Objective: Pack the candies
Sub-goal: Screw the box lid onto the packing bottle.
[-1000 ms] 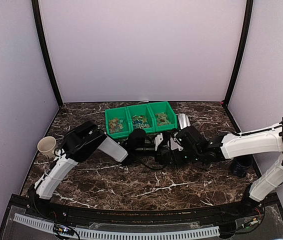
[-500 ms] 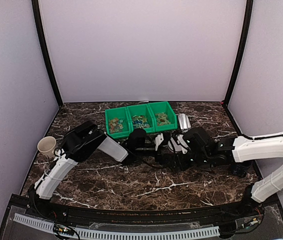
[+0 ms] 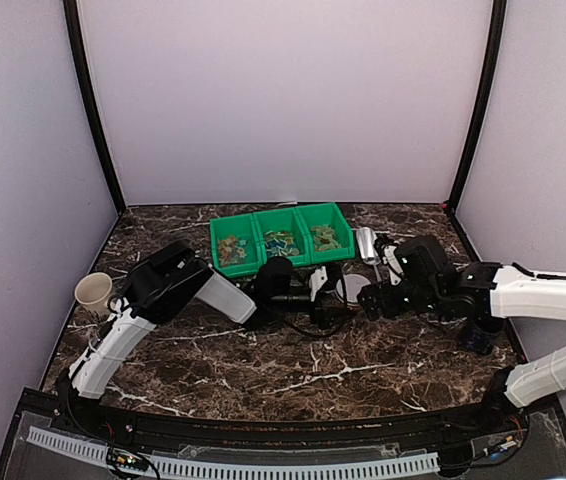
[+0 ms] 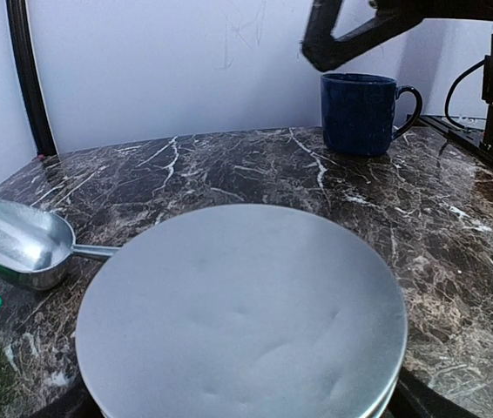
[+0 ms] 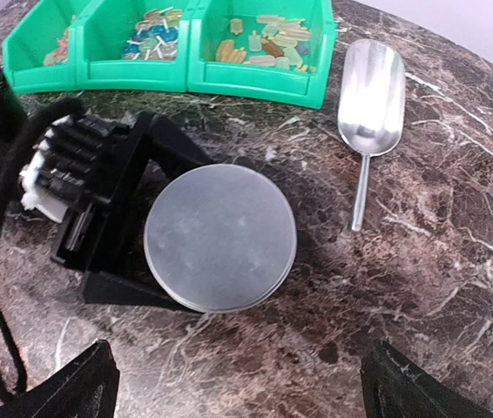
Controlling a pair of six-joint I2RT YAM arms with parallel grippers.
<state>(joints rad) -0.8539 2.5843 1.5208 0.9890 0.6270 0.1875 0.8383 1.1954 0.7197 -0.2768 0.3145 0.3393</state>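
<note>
The left arm (image 3: 123, 335) rises from its base, folds at the elbow and reaches low to the right. Its left claw (image 3: 335, 292) lies level, jaws spread wide and pressed against either side of a round metal tin (image 5: 220, 237). The right arm (image 3: 543, 293) stretches leftward from its side with the wrist tipped down, and the right claw (image 5: 239, 387) hangs just above the left claw's tip, fingers wide apart with nothing between them.

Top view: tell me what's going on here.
The left gripper has its jaws around a round metal tin, low over the marble table in front of the green bin. The right gripper hangs open and empty above the tin. The candies lie in the bin's three compartments. A metal scoop lies on the table beside the bin, with neither gripper on it.
</note>
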